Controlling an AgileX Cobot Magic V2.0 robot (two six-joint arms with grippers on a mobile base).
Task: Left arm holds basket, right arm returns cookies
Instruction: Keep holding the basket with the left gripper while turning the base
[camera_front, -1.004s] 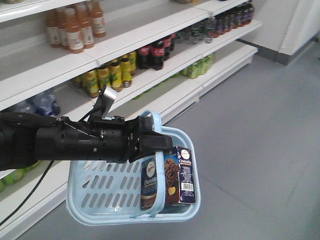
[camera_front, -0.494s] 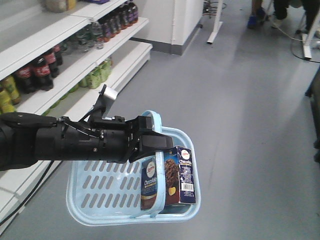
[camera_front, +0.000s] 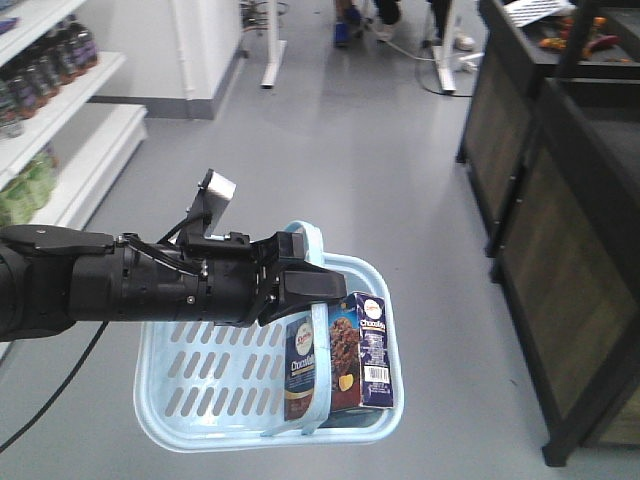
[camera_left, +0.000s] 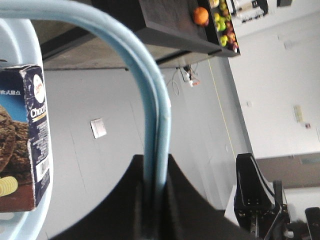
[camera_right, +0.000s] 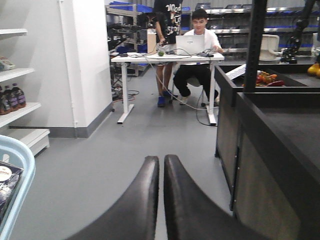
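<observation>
Left wrist-mounted view: the handle (camera_left: 159, 125) of the basket (camera_front: 230, 381) is pinched tightly by the left gripper (camera_left: 154, 175). The cookies (camera_front: 360, 350) are stood upright inside the basket, beside the handle. The right gripper (camera_right: 161, 161) is pressed together, and nothing is held by it.

basket (camera_front: 225, 384): smooth glossy plastic | cookies (camera_front: 362, 350): glossy printed card | left arm (camera_front: 140, 290): matt black casing | floor (camera_front: 400, 180): smooth

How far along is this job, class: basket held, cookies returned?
Done: the left claw is shut on the basket by its handle. In hand: nothing more; the right claw is shut and empty. Left: the cookies stand inside the basket, not yet returned.
</observation>
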